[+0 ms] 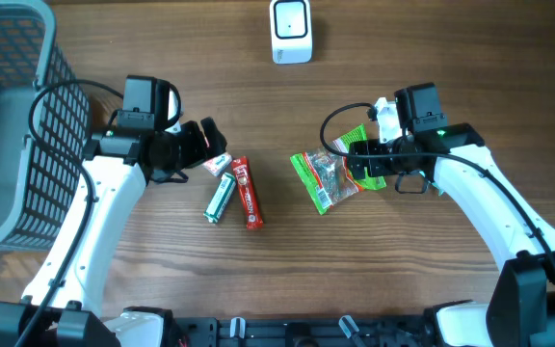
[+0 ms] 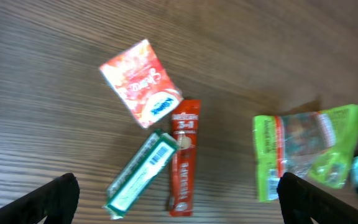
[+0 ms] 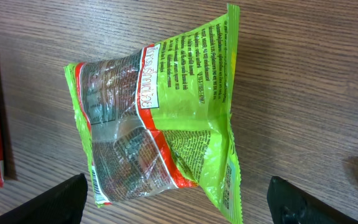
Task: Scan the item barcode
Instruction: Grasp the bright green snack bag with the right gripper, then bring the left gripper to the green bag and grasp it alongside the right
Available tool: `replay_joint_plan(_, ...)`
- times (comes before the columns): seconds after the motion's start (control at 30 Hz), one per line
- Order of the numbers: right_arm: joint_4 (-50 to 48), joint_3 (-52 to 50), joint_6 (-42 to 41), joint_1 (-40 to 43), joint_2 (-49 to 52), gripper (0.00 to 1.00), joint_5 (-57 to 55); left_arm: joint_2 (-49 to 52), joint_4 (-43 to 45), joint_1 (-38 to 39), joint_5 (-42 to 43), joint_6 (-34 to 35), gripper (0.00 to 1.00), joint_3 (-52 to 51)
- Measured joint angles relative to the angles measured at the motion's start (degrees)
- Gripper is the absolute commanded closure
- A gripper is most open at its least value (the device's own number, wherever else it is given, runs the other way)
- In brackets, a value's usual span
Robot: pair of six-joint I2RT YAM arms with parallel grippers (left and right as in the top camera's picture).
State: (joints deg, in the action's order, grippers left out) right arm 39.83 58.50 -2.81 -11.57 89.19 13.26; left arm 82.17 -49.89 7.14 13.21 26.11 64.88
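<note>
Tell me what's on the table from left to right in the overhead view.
Grey basket → green stick pack → red Nescafe stick → white scanner → green snack bag.

**Worktop layout: item positions**

The basket [image 1: 8, 125] occupies the left edge of the worktop [image 1: 432, 58], and the scanner [image 1: 291, 31] sits at the far edge, near centre. Left of centre, the square sachet [image 1: 216, 162] lies just behind the boxed pack [image 1: 220, 199]. The coffee stick [image 1: 248, 191] lies on the pack's right, meeting it at the pack's far end. The snack bag [image 1: 328, 178] lies right of centre, apart from that group. The left end effector [image 1: 208, 145] is beside the sachet, and the right end effector [image 1: 359, 166] is at the bag's right side.
</note>
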Motion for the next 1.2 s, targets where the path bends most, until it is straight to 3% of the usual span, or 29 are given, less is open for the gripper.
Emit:
replay_joint_plan(0.13,0.00,0.00,0.15,0.00,0.00,0.07,-0.04,0.00,4.92,0.00,2.49,3.93,0.01,0.00)
replay_joint_plan(0.17,-0.02,0.00,0.15,0.00,0.00,0.07,-0.04,0.00,5.14,0.00,2.78,4.55,0.41,0.00)
replay_joint_plan(0.2,-0.02,0.00,0.15,0.00,0.00,0.06,-0.04,0.00,5.14,0.00,3.02,5.07,0.96,0.00)
replay_joint_plan(0.27,-0.02,0.00,0.09,0.00,0.00,0.20,-0.04,0.00,6.08,0.11,3.37,6.21,0.96,0.00)
replay_joint_plan(0.37,-0.55,0.00,-1.84,0.00,0.00,0.33,0.04,0.28,8.72,2.25,3.41,6.40,0.96,0.00)
replay_joint_plan(0.47,-0.92,-0.02,-3.15,0.00,0.00,0.38,0.74,1.86,9.81,6.99,3.30,6.64,0.96,0.00)
replay_joint_plan(0.7,-5.95,-4.28,-4.66,0.00,0.00,0.37,1.31,10.21,19.43,20.52,0.28,7.76,0.96,-0.04)
replay_joint_plan(0.8,-9.51,-6.64,-5.18,0.00,0.00,0.49,1.31,14.10,24.17,24.20,0.11,8.13,0.94,-0.04)
replay_joint_plan(0.93,-14.51,-9.57,-6.25,0.00,0.00,0.44,1.07,19.02,28.41,27.45,0.20,8.57,0.90,-0.04)
replay_joint_plan(1.2,-15.69,-10.51,-6.60,0.00,0.00,0.39,-4.04,23.41,31.10,30.23,0.22,8.83,0.90,-0.04)
